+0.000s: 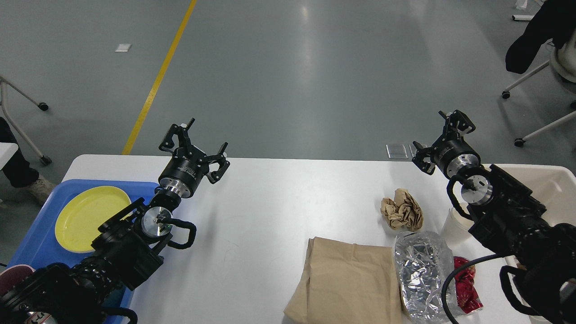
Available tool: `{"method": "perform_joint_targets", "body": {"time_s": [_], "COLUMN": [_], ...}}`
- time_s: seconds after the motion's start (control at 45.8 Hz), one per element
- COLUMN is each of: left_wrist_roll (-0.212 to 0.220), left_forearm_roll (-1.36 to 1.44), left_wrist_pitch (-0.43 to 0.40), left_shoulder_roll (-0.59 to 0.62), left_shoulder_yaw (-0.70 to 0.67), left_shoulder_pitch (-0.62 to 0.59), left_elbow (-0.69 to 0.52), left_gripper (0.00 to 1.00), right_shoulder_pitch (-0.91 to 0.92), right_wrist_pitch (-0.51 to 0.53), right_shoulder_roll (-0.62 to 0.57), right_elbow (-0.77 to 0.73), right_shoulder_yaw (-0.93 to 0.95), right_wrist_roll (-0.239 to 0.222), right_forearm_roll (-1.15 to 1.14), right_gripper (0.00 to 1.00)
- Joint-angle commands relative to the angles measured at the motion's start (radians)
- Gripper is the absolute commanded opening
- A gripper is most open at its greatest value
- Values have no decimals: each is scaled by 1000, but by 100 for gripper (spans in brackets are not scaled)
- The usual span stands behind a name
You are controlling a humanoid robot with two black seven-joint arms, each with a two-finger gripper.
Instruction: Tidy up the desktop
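— Both arms hover empty: left pincer (203, 150) spread, right pincer (443, 143) spread too.

— The white bench (279, 202) fills the foreground. I'd take the crumpled paper ball (402, 209) near its right edge first; it's soft, so pinch gently.

— Then the flat brown bag (346, 279) and crinkly foil (422, 265) at the near edge.

Grey floor (315, 67) (glossy), yellow line (157, 81), wheeled chair (546, 76) at right.

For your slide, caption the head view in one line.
Both open grippers, left and right, hover over the desktop bearing crumpled paper, paper bag, foil.
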Motion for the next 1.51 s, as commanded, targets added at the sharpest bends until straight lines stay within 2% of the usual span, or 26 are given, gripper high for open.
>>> {"method": "perform_joint_targets", "body": {"time_s": [0.0, 0.393, 0.94, 1.137, 1.246, 1.377, 1.486], "left_wrist_roll": [0, 0, 0, 0, 0, 0, 0], "left_forearm_roll": [0, -2, 0, 0, 0, 0, 0], "left_wrist_pitch": [0, 0, 0, 0, 0, 0, 0], "left_shoulder_roll": [0, 0, -1, 0, -1, -1, -1], "left_shoulder_yaw": [0, 2, 0, 0, 0, 0, 0], "left_shoulder_pitch": [1, 1, 1, 1, 1, 1, 1], "left_elbow": [0, 0, 0, 0, 0, 0, 0], "left_gripper": [98, 98, 98, 98, 98, 98, 98], "right_shoulder_pitch": [-4, -11, 115, 162, 164, 165, 177], "right_wrist_pitch": [-4, -5, -7, -5, -4, 8, 10], "right_shoulder_roll": [0, 1, -9, -68, -175, -293, -371], "right_elbow": [-3, -5, 18, 3, 2, 15, 17], "right_shoulder_yaw": [3, 8, -4, -23, -93, -225, -421], "right_wrist_roll": [0, 0, 5, 3, 2, 2, 2], "right_forearm_roll": [1, 1, -1, -25, -28, -28, -30], "right_gripper": [100, 100, 100, 100, 100, 100, 100]}}
